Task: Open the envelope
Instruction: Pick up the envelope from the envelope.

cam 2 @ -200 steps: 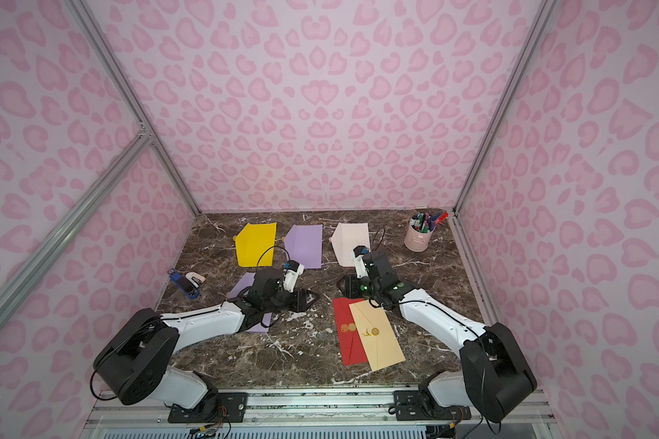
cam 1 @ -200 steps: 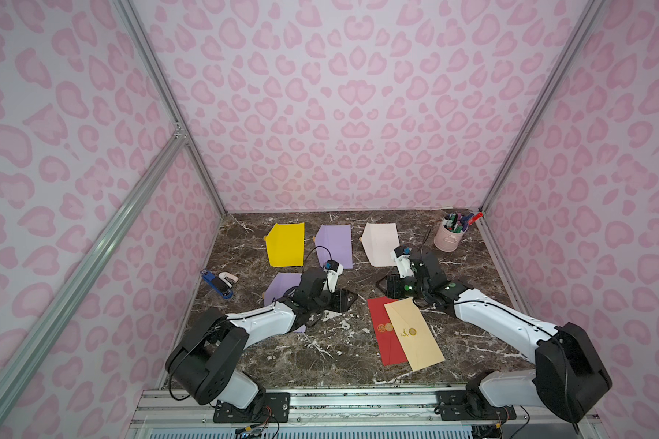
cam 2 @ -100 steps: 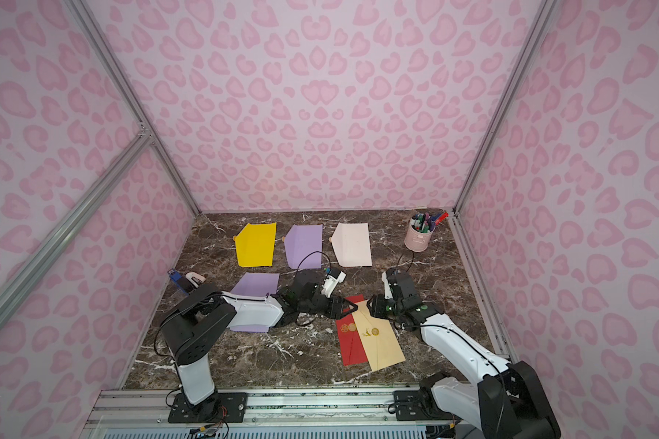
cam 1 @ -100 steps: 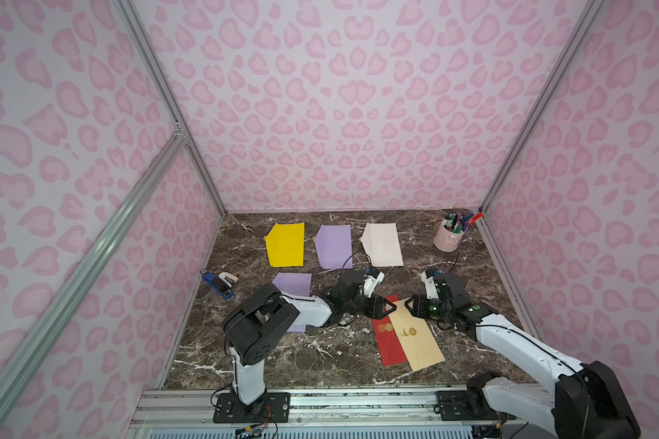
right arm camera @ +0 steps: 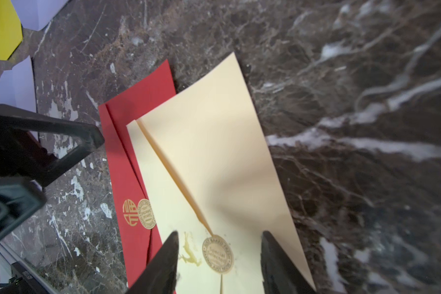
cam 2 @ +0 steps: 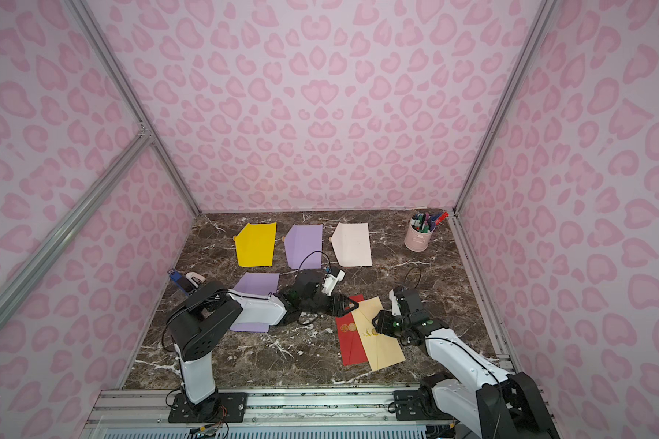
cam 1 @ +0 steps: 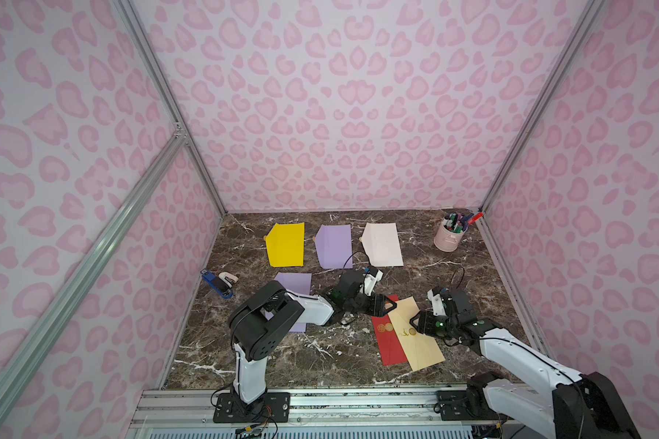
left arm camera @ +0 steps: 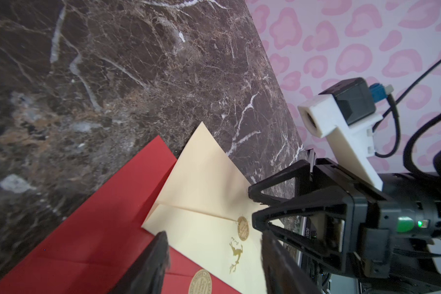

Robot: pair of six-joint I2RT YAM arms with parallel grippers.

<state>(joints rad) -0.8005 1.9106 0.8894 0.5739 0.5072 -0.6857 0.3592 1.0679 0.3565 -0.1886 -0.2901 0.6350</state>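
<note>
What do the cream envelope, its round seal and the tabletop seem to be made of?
Cream envelope: matte paper, likely stiff stock; crisp flap crease, soft shadows, no glare.
Seal: probably a gold paper sticker; flat, with printed lettering and a slight sheen.
Tabletop: dark brown marble look with white veins; real stone or printed laminate, I cannot tell.

Cream envelope [right arm camera: 214, 152] over red envelope [right arm camera: 133, 142], marble tabletop [right arm camera: 341, 89] — gold seal [right arm camera: 218, 254] framed by right end effector [right arm camera: 219, 233], jaws parted.
</note>
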